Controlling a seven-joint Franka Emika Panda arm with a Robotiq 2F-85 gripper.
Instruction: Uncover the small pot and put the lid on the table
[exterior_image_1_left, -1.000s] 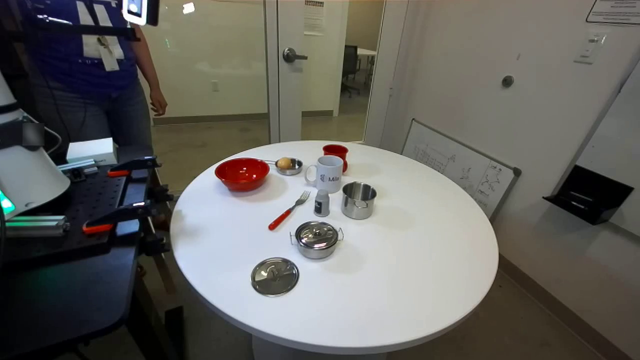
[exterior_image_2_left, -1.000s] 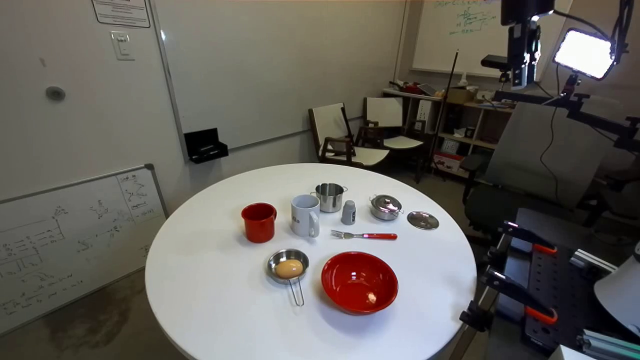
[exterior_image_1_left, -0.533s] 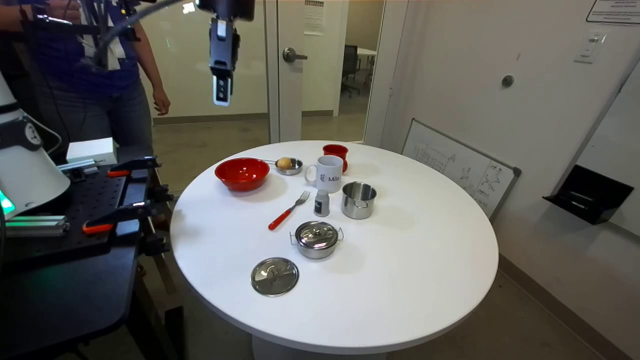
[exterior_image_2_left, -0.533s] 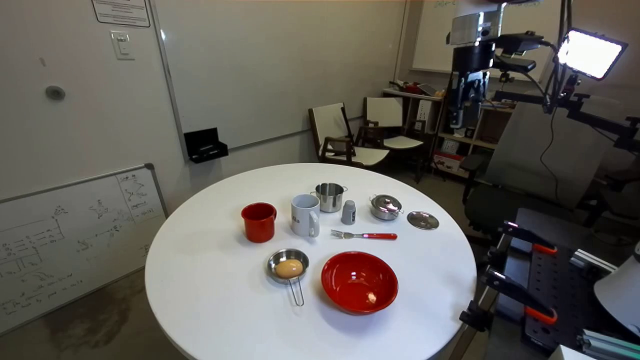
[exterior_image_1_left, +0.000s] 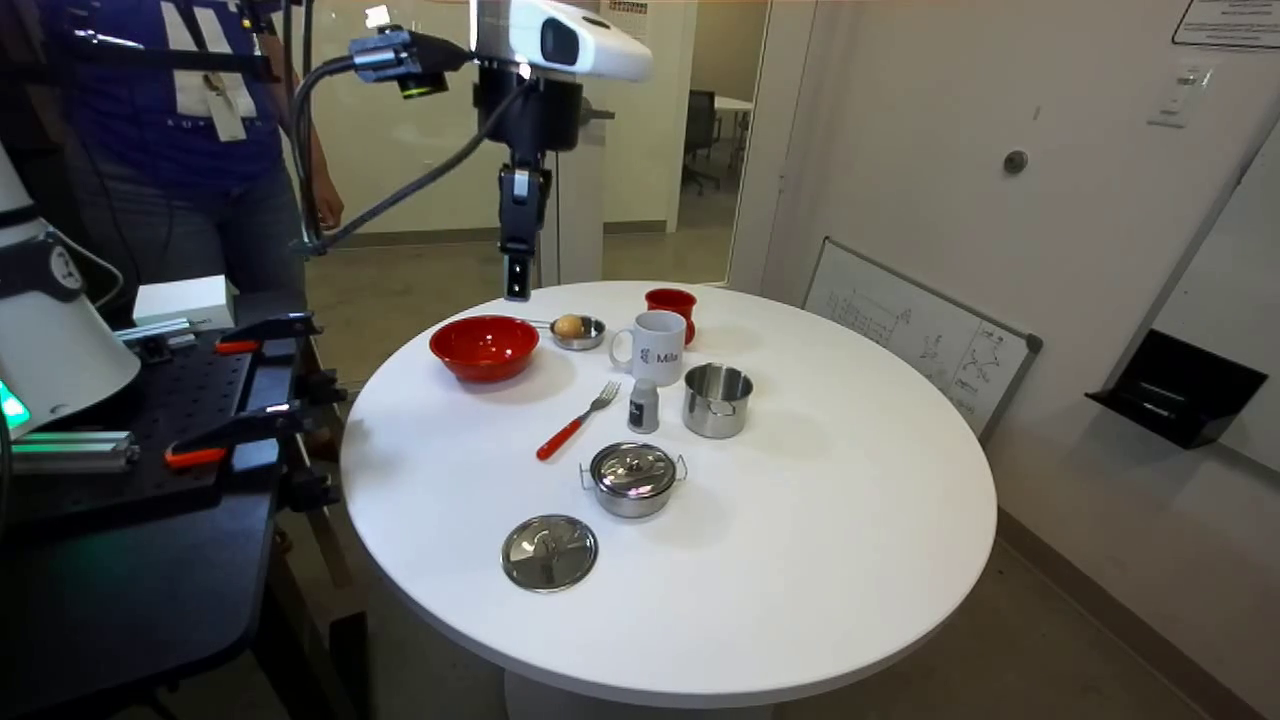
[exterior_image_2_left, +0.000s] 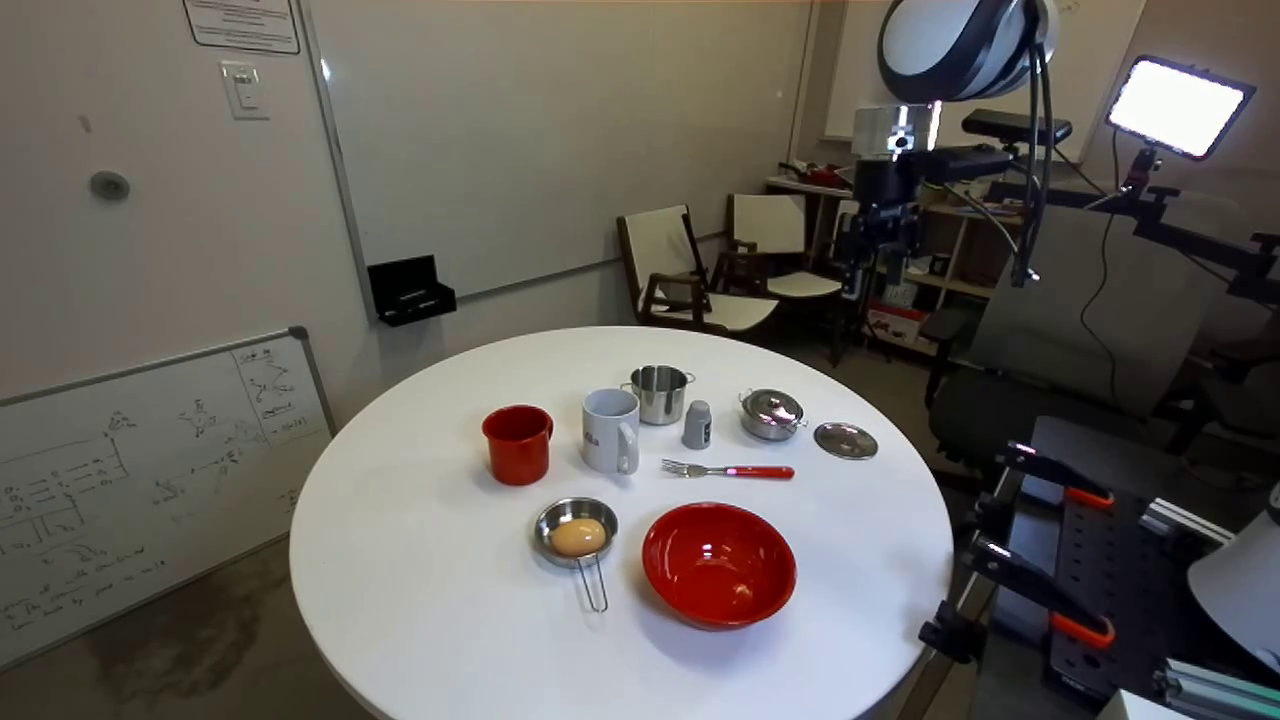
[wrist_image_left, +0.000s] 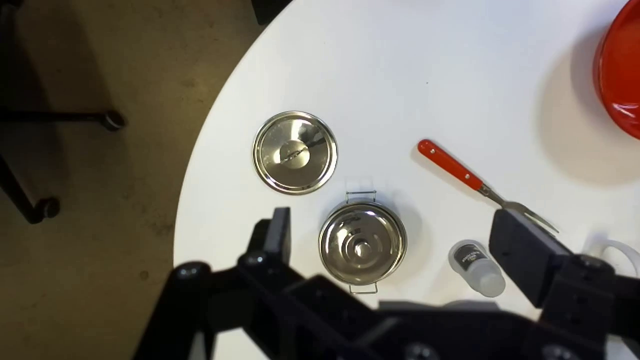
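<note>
In an exterior view, one lid (exterior_image_1_left: 633, 468) sits on one small pot (exterior_image_1_left: 632, 503) on the table (exterior_image_1_left: 820, 570); in an exterior view, one red mug (exterior_image_2_left: 518, 448) stands beside one white mug (exterior_image_2_left: 604, 436); in the wrist view, one gripper (wrist_image_left: 395, 242), spread wide

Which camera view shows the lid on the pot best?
The wrist view: it looks down on the lid, showing its whole round top, unblocked and largest. Both exterior views show it smaller, from an angle, on the pot.

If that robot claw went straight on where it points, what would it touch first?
Pointing down, the gripper might meet the loose flat metal lid, or the white table beside it; depth is unclear.
</note>
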